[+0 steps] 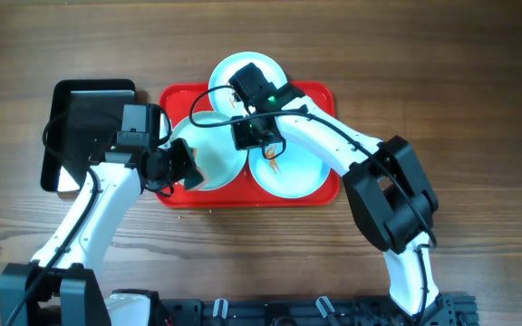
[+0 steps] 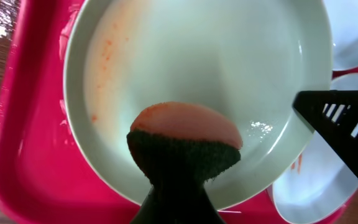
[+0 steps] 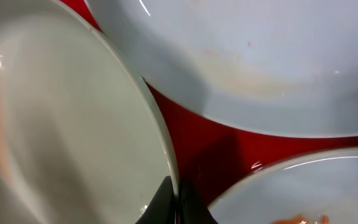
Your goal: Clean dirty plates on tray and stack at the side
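Tray (image 1: 320, 95), long axis left–right, carries three plates (image 1: 243, 68). Left gripper (image 2: 176, 200) clamps a sponge (image 2: 185, 134) on the left plate (image 2: 197, 56); right gripper (image 3: 178, 200) pinches its rim.

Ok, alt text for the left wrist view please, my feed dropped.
A sponge, orange over dark green, pinched in the left end effector, sits low over a pale plate with faint orange smears on a red tray. The right end effector holds the plate's right rim.
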`<state>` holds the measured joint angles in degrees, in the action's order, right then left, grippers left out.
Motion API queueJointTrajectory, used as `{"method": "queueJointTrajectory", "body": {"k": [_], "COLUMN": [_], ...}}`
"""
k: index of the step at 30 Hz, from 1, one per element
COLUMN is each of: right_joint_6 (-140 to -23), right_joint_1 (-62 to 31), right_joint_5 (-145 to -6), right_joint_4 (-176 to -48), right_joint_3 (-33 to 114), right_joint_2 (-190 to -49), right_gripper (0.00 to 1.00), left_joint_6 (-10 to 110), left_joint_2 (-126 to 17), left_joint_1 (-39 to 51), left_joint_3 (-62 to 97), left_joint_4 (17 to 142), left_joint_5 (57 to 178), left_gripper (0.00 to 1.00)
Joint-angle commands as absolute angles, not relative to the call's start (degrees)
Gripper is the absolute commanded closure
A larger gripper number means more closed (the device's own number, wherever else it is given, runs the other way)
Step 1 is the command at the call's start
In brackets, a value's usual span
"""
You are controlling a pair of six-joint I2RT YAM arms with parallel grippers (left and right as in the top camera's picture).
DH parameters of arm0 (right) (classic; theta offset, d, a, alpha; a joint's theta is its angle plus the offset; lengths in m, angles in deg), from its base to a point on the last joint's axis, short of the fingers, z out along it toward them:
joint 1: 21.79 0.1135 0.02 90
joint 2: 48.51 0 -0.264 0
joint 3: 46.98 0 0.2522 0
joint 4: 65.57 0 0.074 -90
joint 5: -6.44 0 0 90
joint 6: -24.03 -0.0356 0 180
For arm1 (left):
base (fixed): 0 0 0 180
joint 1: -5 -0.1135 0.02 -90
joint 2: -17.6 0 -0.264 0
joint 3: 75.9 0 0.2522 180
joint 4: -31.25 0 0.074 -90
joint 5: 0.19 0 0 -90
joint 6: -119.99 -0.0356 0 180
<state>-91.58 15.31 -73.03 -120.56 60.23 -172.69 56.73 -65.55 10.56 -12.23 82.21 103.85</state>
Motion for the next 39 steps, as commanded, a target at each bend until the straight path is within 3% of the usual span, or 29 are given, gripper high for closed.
{"method": "queueJointTrajectory", "body": {"k": [1, 11, 22, 29, 39], "right_joint_6": [-92.98, -93.5, -94.62, -94.62, -94.62], "right_joint_1": [15.99, 19.4, 19.4, 19.4, 19.4], "right_joint_5": [-72.07, -74.74, -76.29, -79.68, -79.7], "right_joint_4": [-120.83, -122.16, -122.31, -123.78, -124.78], "right_joint_3": [59.86, 59.83, 59.83, 59.83, 59.83], "right_joint_2": [-174.04, -175.81, -175.81, -175.81, -175.81], "right_gripper": [0.96, 0.96, 0.96, 0.96, 0.96], "left_joint_6": [54.96, 47.03, 46.09, 43.62, 39.62], "left_joint_2": [-65.66, -66.54, -78.82, -79.28, -79.26], "left_joint_1": [10.41, 10.41, 10.34, 10.34, 10.41], "left_joint_3": [-11.35, -11.55, -11.55, -11.55, -11.55], "left_joint_4": [80.98, 75.54, 71.6, 70.84, 59.26], "left_joint_5": [97.42, 97.42, 96.75, 78.56, 73.77], "left_gripper": [0.96, 0.96, 0.96, 0.96, 0.96]}}
